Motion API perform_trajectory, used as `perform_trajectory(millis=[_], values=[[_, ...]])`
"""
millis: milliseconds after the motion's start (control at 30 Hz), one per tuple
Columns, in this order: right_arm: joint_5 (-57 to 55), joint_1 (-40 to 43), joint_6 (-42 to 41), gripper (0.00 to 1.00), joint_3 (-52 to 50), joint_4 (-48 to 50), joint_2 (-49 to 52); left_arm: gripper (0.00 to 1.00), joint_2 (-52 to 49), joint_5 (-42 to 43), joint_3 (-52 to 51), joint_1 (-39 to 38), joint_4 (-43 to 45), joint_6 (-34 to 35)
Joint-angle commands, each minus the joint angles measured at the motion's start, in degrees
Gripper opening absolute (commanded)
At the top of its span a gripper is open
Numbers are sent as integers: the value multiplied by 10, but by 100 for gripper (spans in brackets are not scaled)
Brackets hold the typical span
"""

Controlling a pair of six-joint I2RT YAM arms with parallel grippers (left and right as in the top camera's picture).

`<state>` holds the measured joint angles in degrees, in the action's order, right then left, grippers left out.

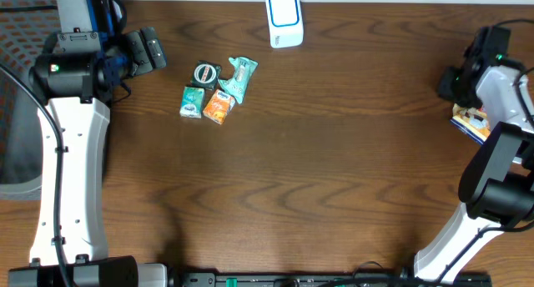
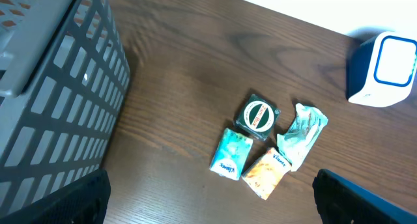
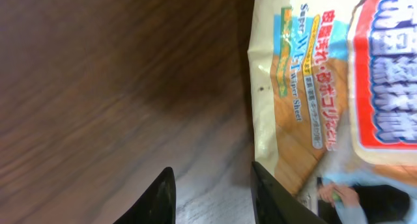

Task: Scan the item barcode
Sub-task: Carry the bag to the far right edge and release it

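Note:
A white-and-blue scanner stands at the table's far edge, also seen at the right of the left wrist view as the scanner. A wet-sheet pack with Japanese print lies flat at the right edge. My right gripper hovers just left of it. In the right wrist view the gripper is partly open with bare wood between its fingers, and the pack lies beside the right finger. My left gripper is wide open and empty at the far left.
A cluster lies left of centre: a square dark-green pack, a teal tissue pack, an orange pack and a crumpled teal sachet. A grey mesh basket stands at the left edge.

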<state>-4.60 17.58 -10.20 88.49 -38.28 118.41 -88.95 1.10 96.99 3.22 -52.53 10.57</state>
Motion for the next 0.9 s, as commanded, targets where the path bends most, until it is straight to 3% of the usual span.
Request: perform_trajectory(millis=[0, 367, 667, 867], values=[[-24, 8, -5, 31, -40, 37, -2, 98, -3, -7, -2, 0, -2, 5], [-118, 66, -30, 33, -49, 27, 0, 98, -3, -7, -2, 0, -2, 5], [-7, 57, -22, 22, -41, 25, 0, 98, -3, -7, -2, 0, -2, 5], [-11, 35, -26, 29, -41, 1, 0, 98, -3, -7, -2, 0, -2, 5]])
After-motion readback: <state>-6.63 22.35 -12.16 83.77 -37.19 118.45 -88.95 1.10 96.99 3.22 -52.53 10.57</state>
